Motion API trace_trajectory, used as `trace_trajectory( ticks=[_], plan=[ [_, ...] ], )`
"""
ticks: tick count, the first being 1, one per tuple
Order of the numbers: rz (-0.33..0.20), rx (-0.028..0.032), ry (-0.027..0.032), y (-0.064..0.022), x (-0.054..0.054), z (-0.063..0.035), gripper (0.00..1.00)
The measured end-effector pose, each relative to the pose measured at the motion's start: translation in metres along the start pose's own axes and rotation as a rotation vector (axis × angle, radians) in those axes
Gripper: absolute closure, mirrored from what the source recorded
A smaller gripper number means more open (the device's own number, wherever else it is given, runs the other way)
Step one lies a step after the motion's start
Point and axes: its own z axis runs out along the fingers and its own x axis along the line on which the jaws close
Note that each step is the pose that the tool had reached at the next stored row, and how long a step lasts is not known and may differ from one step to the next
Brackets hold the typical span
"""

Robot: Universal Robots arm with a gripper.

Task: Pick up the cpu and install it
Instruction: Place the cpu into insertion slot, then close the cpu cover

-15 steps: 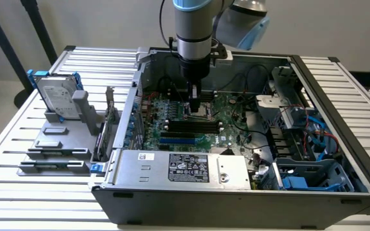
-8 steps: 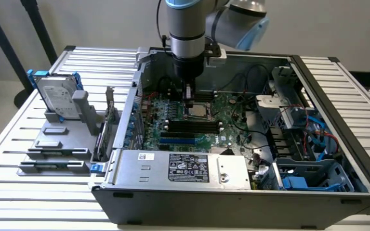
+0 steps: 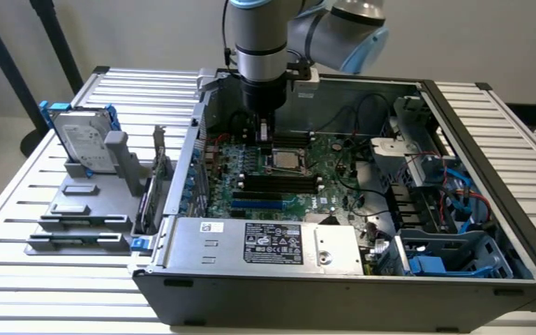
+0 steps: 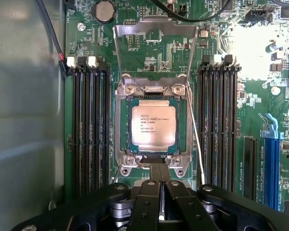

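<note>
The cpu [image 4: 153,126], a small square chip with a silver top and printed text, lies flat in the motherboard socket [image 4: 121,144]. The socket's load plate [image 4: 154,43] is swung up and open. In the exterior view the cpu [image 3: 287,159] sits mid-board inside the open computer case. My gripper [image 4: 160,167] is shut, its two black fingers pressed together with nothing between them. Their tips are at the socket's edge, just off the chip. In the exterior view, the gripper [image 3: 262,137] hangs straight down over the board, close beside the socket.
Memory slots [image 4: 89,125] flank the socket on both sides, and a thin wire lever [image 4: 196,139] runs along one side. The case wall [image 3: 193,132], cables [image 3: 366,112] and the power supply box [image 3: 268,244] hem in the board. A hard drive [image 3: 86,143] stands on a grey holder outside the case.
</note>
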Motion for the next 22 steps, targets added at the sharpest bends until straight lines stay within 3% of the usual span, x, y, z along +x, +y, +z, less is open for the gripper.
trace_trajectory(
  ticks=[13,22],
  plan=[
    [0.0,0.0001,0.0001,0.0002,0.0,0.0,0.89],
    [0.001,0.0112,0.0024,0.0393,0.001,-0.0054,0.89]
  ],
)
